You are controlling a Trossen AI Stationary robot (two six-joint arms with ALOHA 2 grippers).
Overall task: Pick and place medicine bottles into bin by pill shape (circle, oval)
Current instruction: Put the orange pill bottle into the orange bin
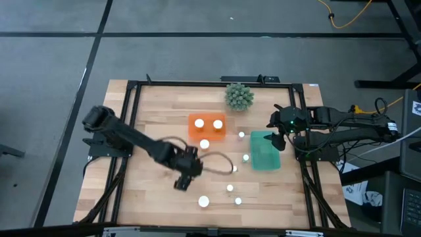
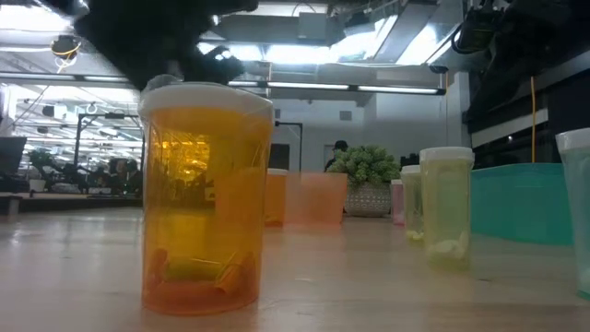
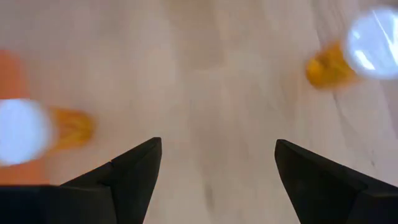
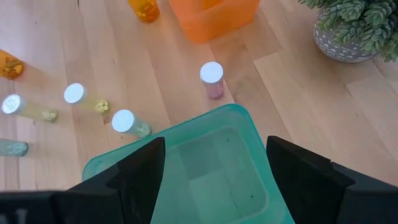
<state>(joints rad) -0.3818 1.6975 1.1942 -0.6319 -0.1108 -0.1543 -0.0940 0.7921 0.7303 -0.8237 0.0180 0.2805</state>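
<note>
My left gripper [image 1: 183,180] is open above bare wood left of the table's middle [image 3: 214,155]; an orange bottle with a white top shows on either side of it [image 3: 28,127] [image 3: 354,53]. The orange bin [image 1: 207,126] holds two white-topped bottles; another bottle [image 1: 204,144] stands on the table just in front of it. My right gripper [image 1: 279,136] is open above the teal bin [image 4: 217,174], which holds no bottle that I can see. Several bottles stand upright between the bins and the near edge [image 1: 246,158] [image 1: 204,201].
A spiky green plant in a pot [image 1: 239,96] stands at the far middle [image 4: 354,25]. A small pink bottle [image 4: 212,78] stands just left of the teal bin. A black frame [image 1: 131,92] borders the wooden table. In the low view a wide orange bottle [image 2: 205,198] stands closest.
</note>
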